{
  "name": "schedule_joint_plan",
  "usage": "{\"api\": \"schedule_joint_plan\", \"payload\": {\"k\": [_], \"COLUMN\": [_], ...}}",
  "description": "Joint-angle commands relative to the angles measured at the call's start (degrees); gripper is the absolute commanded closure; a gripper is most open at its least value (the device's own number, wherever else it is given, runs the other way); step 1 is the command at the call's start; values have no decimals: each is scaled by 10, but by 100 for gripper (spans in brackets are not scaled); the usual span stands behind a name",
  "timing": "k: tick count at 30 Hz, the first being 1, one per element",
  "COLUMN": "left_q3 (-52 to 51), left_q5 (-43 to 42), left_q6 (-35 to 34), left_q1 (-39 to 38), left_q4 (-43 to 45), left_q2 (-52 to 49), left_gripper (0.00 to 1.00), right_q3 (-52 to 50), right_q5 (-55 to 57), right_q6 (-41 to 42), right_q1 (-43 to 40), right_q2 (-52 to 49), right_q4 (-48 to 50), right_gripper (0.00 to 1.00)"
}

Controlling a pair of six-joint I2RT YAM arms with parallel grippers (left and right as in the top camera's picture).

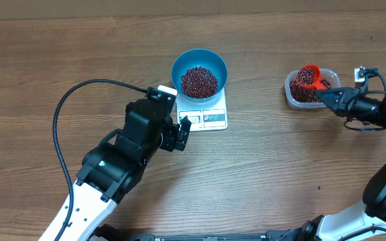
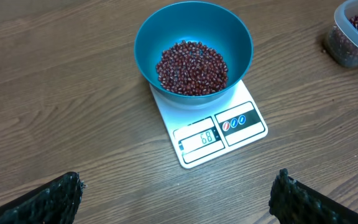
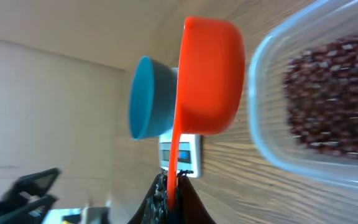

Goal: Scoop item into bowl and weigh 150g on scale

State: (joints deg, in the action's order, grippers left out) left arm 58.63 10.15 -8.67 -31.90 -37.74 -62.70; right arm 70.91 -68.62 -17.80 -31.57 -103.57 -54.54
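**Beans [image 1: 199, 81]: under halfway**

Bowl [image 1: 179, 63] sits on the scale [image 1: 213, 118], display apparently 68. Well right of the scale, my right gripper [image 1: 327, 95] clamps the loaded scoop [image 1: 308, 75] over the container [image 1: 291, 94]; my left gripper [image 2: 176, 190] hangs open beside the scale.

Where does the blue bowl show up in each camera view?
Overhead: blue bowl at top centre, sitting on the scale.
Left wrist: upper centre, on the scale.
Right wrist: left of centre, partly behind the orange scoop.
Shared landmark: the white scale beneath it.
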Motion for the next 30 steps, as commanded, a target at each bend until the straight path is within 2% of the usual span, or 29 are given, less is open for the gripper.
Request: {"api": "schedule_joint_plan", "payload": {"k": [1, 15, 30], "left_q3": [-1, -1, -1], "left_q5": [8, 8, 8], "left_q6": [-1, -2, -2], "left_q1": [-3, -3, -3], "left_q4": [0, 0, 0], "left_q2": [-3, -3, -7], "left_gripper": [0, 1, 1], "right_q3": [-5, -5, -5], "right_q5": [-73, -111, -110], "right_q6": [-2, 8, 200], "right_q1": [9, 139, 265], "right_q2": [-2, -2, -2], "right_q4": [-7, 26, 238], "right_gripper": [96, 96, 96]}}
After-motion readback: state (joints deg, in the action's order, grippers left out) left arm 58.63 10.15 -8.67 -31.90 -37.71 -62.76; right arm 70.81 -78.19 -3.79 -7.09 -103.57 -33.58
